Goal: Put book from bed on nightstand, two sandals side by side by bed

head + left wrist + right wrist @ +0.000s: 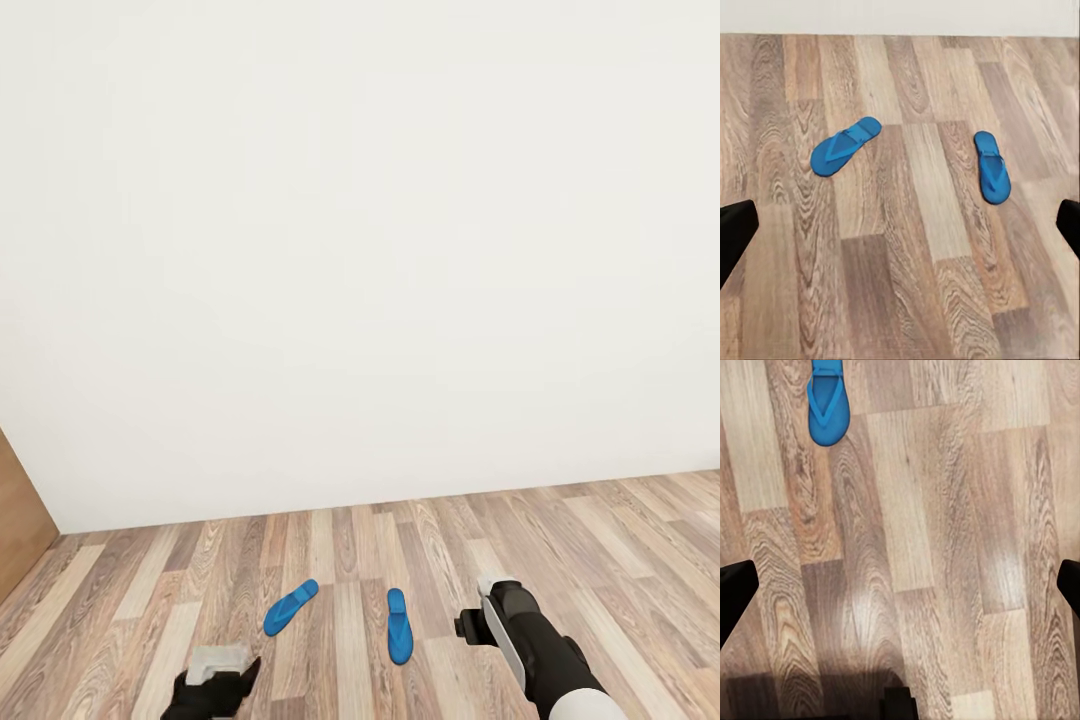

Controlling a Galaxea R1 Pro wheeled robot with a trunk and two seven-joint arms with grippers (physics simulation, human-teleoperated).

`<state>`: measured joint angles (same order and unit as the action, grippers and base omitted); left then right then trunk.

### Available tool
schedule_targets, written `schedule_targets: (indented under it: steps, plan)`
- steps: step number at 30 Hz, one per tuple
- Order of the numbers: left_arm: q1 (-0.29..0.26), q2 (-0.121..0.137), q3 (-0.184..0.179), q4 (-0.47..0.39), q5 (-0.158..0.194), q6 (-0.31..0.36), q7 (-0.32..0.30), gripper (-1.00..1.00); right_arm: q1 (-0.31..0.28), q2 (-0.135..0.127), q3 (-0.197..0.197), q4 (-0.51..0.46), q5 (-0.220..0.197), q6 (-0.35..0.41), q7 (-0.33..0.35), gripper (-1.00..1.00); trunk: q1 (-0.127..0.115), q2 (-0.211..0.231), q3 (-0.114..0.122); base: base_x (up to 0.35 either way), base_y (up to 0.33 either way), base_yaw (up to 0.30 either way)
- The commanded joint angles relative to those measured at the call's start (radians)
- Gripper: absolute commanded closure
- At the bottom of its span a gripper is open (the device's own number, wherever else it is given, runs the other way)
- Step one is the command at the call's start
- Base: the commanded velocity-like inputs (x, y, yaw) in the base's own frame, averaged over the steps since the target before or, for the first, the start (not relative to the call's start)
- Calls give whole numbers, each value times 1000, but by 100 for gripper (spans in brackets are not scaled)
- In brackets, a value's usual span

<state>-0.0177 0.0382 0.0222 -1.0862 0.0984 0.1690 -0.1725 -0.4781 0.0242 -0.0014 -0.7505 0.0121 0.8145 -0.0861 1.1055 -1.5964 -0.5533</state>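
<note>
Two bright blue sandals lie apart on the wood floor in front of the white wall, both sole down. The left sandal [290,607] [845,145] is angled; the right sandal [398,625] [991,166] [827,401] points roughly away from the wall. My left gripper [222,668] [900,229] hangs open over the floor, short of the left sandal, holding nothing. My right gripper [478,606] [900,589] is open and empty above bare planks, to the right of the right sandal. The book, the bed and the nightstand are out of view.
A plain white wall [360,250] closes off the floor just beyond the sandals. A brown wooden panel [20,515] stands at the left edge. Light-brown plank floor [600,540] stretches to the right.
</note>
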Motion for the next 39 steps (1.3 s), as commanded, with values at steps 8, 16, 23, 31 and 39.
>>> schedule_targets:
  steps: [8,16,23,31,39]
  plan:
    - [-113,18,95,-199,13,283,-353,-100,0,1,0,0,1,5,-3,-100,0,-1,-1,0,0,0]
    - [-128,28,173,-194,22,297,-410,-100,0,0,0,-1,1,5,-2,-100,23,-43,-20,0,0,0]
    - [-127,56,317,-113,19,292,-588,-100,0,0,0,-1,1,5,-1,-100,50,-92,-42,0,0,0]
    - [-127,61,355,-30,14,267,-632,-100,0,4,0,-4,0,3,-1,-100,80,-148,-67,0,0,0]
    - [-127,62,357,-25,14,261,-633,-100,0,6,0,-4,0,3,-1,-100,88,-162,-73,0,0,0]
